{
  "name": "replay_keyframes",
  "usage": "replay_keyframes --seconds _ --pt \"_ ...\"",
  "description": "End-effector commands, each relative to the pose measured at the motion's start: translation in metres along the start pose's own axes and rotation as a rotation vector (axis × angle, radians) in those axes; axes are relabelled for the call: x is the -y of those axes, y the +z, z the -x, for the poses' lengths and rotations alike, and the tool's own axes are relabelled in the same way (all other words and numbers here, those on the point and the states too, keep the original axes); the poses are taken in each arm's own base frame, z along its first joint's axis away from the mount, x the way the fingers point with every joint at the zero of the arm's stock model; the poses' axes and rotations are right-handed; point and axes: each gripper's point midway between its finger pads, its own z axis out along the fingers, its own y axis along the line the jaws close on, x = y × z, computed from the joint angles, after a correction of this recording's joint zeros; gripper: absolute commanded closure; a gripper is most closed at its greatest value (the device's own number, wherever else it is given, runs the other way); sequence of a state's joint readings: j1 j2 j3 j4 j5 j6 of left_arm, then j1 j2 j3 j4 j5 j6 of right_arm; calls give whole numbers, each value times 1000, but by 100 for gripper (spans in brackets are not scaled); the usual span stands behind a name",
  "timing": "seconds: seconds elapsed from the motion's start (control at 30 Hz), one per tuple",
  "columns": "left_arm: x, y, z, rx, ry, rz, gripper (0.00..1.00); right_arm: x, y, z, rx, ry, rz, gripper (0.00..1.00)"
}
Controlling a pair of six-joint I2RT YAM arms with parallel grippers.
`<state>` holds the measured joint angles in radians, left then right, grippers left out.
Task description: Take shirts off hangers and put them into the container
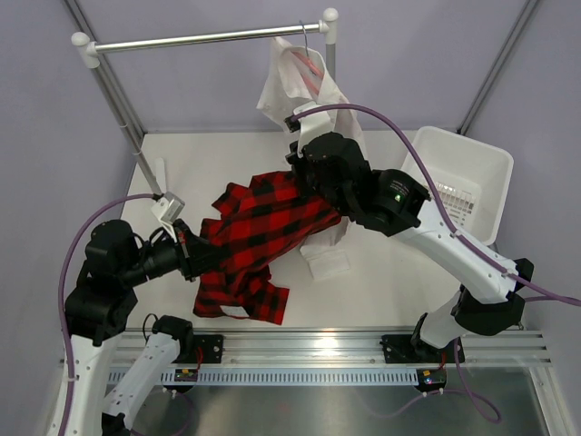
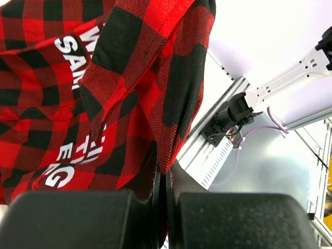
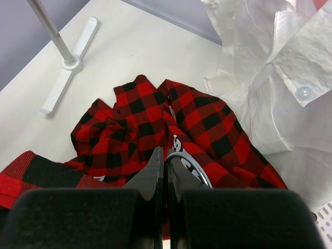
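Plaid shirt (image 1: 259,227) midtable; white shirt (image 1: 277,86) (pink hanger (image 1: 311,65)) hangs behind; basket (image 1: 481,173) right.

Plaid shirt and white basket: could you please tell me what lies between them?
The right arm and the white shirt's hanging tail, seen in the top view.

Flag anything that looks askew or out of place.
The white shirt hangs lopsided on the pink hanger, its hem crumpled on the table. The plaid shirt sags bunched between the left gripper and right gripper, the left shut on it, the right on the metal hook poking from its folds.
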<state>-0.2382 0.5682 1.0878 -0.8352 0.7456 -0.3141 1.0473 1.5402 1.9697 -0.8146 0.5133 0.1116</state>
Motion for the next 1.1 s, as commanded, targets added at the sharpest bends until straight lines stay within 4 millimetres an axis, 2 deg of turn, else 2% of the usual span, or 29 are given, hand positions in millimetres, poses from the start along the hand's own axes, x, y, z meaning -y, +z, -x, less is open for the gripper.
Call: replay_keyframes --seconds 0.0,0.07,0.1,0.23,0.3,0.4,0.43,0.47,0.5,0.57,0.6,0.63,0.67,0.7,0.93,1.0,1.03,1.07 --pt "0 -2 -12 -19 -13 -6 100 34 -24 39 114 32 -115 100" --pt "-1 -1 -16 -24 -18 -9 100 35 -25 43 124 41 -121 100" --pt "-2 -1 -17 -27 -20 -10 100 35 -26 45 132 44 -120 95" --pt "-4 2 -22 -38 -32 -18 100 36 -33 58 160 53 -110 91" --pt "-4 3 -23 -40 -32 -27 100 37 -35 61 166 55 -108 100" --pt "0 5 -27 -49 -33 -67 100 36 -38 70 188 63 -97 100" --pt "2 5 -28 -50 -30 -83 100 38 -39 73 194 66 -107 96" --pt "4 4 -29 -46 -26 -97 100 38 -38 76 200 64 -110 86" --pt "10 4 -29 -43 -18 -135 100 37 -38 76 197 58 -109 83" --pt "15 2 -27 -26 -20 -154 100 38 -35 77 194 48 -124 89" --pt "18 2 -27 -21 -14 -172 100 38 -35 79 200 53 -128 82" --pt "20 1 -26 -21 -21 -181 99 36 -34 77 196 49 -120 81" --pt "21 1 -26 -19 -20 -187 99 36 -33 78 200 49 -115 84" --pt "23 1 -24 -17 -18 -192 99 35 -33 77 198 53 -113 100" --pt "21 2 -24 -22 -24 -189 100 40 -33 74 214 65 -138 100" --pt "21 3 -25 -25 -25 -189 93 45 -34 75 222 74 -166 100" --pt "22 2 -25 -25 -28 -196 82 47 -33 74 220 72 -177 100" --pt "24 1 -25 -21 -26 -207 54 48 -32 73 217 69 -192 100"
